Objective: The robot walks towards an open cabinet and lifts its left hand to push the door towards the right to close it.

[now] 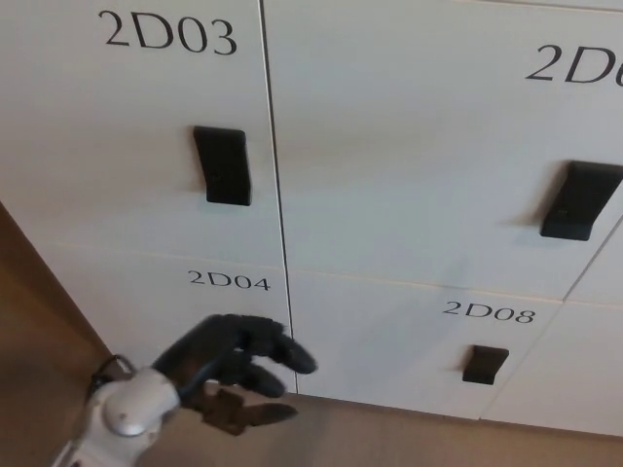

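White cabinet doors fill the head view, all lying flush and shut. The big door [419, 146] at centre right carries a black handle [579, 199]. Left of it is the door marked 2D03 [136, 126] with its own black handle [222, 165]. Below are the small doors 2D04 [175, 311] and 2D08 [419, 341]. My left hand [234, 375] hangs low at the lower left, in front of door 2D04, hiding its handle. Its fingers are half curled and hold nothing. My right hand does not show.
A brown floor [39, 341] runs along the cabinet's foot at the lower left and bottom edge. Door 2D08 has a small black handle [484, 364]. The silver wrist [131, 409] of my left arm enters from the bottom left corner.
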### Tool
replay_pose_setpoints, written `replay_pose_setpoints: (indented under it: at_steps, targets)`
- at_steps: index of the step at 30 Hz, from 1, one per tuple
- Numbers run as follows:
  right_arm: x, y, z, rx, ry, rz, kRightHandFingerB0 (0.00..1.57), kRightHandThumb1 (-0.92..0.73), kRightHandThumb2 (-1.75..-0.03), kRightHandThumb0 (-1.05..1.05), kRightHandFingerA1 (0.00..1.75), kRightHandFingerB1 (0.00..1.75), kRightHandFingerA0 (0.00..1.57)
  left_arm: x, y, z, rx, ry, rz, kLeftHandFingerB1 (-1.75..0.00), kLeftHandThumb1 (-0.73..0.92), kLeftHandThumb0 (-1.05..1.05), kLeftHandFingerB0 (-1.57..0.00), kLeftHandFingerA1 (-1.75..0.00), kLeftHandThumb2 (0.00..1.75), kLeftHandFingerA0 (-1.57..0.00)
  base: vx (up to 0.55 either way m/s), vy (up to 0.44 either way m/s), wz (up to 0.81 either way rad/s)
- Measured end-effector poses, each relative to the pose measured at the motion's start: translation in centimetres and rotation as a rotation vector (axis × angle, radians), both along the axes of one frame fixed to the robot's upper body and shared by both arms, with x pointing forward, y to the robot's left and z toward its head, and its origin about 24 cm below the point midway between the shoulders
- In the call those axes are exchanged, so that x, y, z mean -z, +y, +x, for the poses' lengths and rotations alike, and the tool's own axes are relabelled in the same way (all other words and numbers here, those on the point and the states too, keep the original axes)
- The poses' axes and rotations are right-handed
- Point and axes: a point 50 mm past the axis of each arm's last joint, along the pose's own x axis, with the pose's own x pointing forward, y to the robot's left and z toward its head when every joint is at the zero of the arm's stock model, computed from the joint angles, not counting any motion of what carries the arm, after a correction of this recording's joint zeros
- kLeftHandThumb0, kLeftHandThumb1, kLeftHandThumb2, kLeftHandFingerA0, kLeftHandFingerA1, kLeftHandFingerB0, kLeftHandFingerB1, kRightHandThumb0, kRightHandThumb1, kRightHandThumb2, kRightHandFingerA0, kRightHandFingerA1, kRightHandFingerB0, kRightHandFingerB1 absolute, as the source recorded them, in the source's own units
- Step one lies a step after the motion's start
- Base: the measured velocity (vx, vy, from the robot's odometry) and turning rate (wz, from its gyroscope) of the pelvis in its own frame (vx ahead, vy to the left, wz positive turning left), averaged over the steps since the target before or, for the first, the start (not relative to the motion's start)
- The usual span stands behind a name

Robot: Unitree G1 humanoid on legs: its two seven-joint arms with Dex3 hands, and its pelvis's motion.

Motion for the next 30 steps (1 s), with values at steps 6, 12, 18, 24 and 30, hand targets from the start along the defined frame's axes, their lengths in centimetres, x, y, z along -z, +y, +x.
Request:
replay_pose_setpoints:
  at_steps: [6,12,18,24,30]
  targets:
    - [3.6,0.3,0.8,-0.062,0.175,0.009,0.47,-0.81,-0.64,-0.23,0.61,0.50,0.58,0.8,2.5,-0.3,-0.100,0.040,0.010,-0.71,0.36,-0.59,-0.81,-0.56,0.73,-0.73,0.00,0.000,0.00]
    - [7.1,0.1,0.7,-0.114,0.358,0.007,0.47,-0.80,-0.64,-0.24,0.63,0.50,0.59,1.6,5.6,-0.7,-0.221,0.080,0.038,-0.71,0.35,-0.55,-0.78,-0.56,0.74,-0.73,0.00,0.000,0.00]
    - [10.3,-1.0,0.2,-0.179,0.559,-0.026,0.47,-0.80,-0.64,-0.22,0.64,0.51,0.59,2.6,9.6,-1.8,-0.405,0.127,0.067,-0.74,0.32,-0.54,-0.75,-0.59,0.80,-0.71,0.00,0.000,0.00]
    - [11.6,-2.4,0.1,-0.235,0.687,-0.064,0.47,-0.80,-0.63,-0.22,0.61,0.50,0.59,3.3,12.3,-2.7,-0.568,0.140,0.068,-0.74,0.32,-0.54,-0.74,-0.58,0.81,-0.71,0.00,0.000,0.00]
    - [12.0,-2.6,0.0,-0.271,0.716,-0.072,0.49,-0.79,-0.63,-0.21,0.65,0.53,0.60,3.4,13.0,-2.8,-0.618,0.123,0.062,-0.73,0.32,-0.53,-0.74,-0.57,0.81,-0.72,0.00,0.000,0.00]
